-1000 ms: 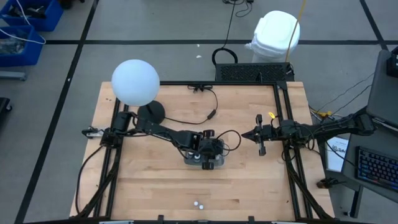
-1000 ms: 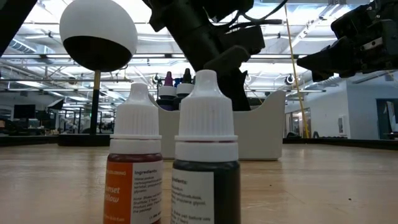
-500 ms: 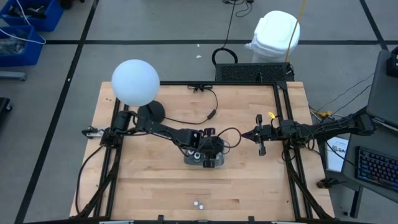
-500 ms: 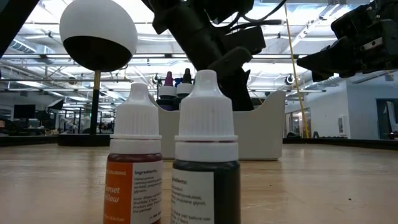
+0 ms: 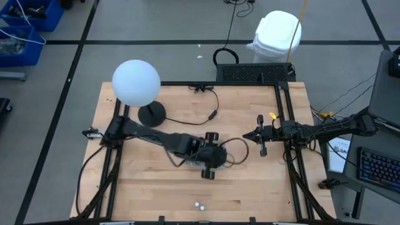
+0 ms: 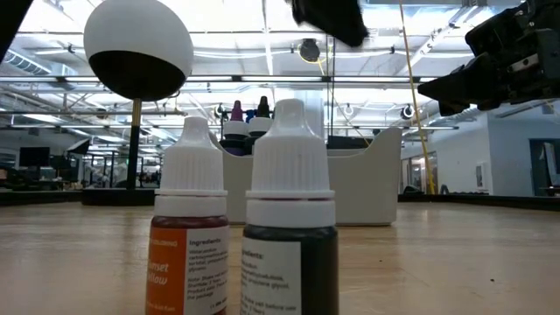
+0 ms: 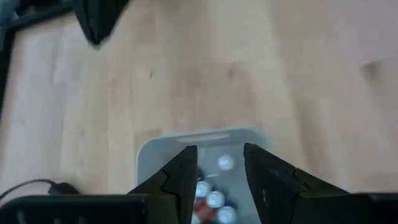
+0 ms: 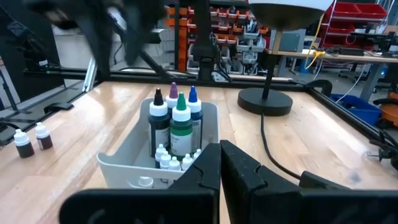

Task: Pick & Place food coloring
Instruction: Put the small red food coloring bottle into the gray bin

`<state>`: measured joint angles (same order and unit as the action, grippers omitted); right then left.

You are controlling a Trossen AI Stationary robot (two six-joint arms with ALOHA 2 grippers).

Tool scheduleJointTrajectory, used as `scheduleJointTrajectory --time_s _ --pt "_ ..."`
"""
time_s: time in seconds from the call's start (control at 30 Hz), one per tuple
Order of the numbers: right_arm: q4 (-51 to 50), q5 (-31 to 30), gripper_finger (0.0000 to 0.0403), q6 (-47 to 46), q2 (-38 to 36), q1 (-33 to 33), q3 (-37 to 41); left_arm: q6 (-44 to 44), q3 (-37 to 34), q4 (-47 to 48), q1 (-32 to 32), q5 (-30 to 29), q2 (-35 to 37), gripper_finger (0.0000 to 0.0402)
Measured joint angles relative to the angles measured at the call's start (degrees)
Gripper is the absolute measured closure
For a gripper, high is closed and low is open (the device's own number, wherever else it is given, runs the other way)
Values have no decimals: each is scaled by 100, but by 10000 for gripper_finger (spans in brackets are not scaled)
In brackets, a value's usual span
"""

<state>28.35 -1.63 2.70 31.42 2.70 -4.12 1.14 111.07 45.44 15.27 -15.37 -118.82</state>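
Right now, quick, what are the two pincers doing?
Left pincer: open, empty, above the tray.
Right pincer: closed, empty.

I see the wooden table (image 5: 250, 181) framed by black rails. At its far left stands a lamp with a big white globe shade (image 5: 136, 82) on a round black base (image 5: 152, 114), and a black cable (image 5: 187, 121) runs from that base across the boards to a small inline switch (image 5: 213, 115). Near the table's middle sits the clear grey tray (image 6: 367, 188). Beyond the far edge, on the grey floor, I make out a white bin (image 5: 277, 32) with a yellow cord passing over it. Blue crates (image 5: 28, 25) sit at the far left, and a keyboard (image 5: 377, 170) lies off the table's right side.
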Motion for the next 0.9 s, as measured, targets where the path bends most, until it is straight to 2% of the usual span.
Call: scheduleJointTrajectory --time_s 0.1,0.17,0.37,0.43,0.57,0.67,0.8,0.9 --pt "4 0 403 -4 -2 0 2 -228 332 487 415 -1 17 268" --pt "5 0 403 1 -2 2 1 -347 369 680 746 27 8 286" --pt "9 0 403 -7 -2 1 0 -856 40 738 1522 92 -2 390" --pt "12 0 403 -46 -2 0 1 -1031 -170 427 1701 85 -5 388" --pt "12 0 403 -50 -2 0 0 -1021 -728 -348 1989 42 -7 356" --pt "12 0 403 -50 -2 1 2 -888 -982 -558 2127 -11 -9 338" --pt "12 0 403 -50 0 0 1 -797 -1021 -501 2291 -549 -6 343" --pt "12 -2 403 -50 -2 2 2 -790 -1028 -40 2374 -1337 214 360"
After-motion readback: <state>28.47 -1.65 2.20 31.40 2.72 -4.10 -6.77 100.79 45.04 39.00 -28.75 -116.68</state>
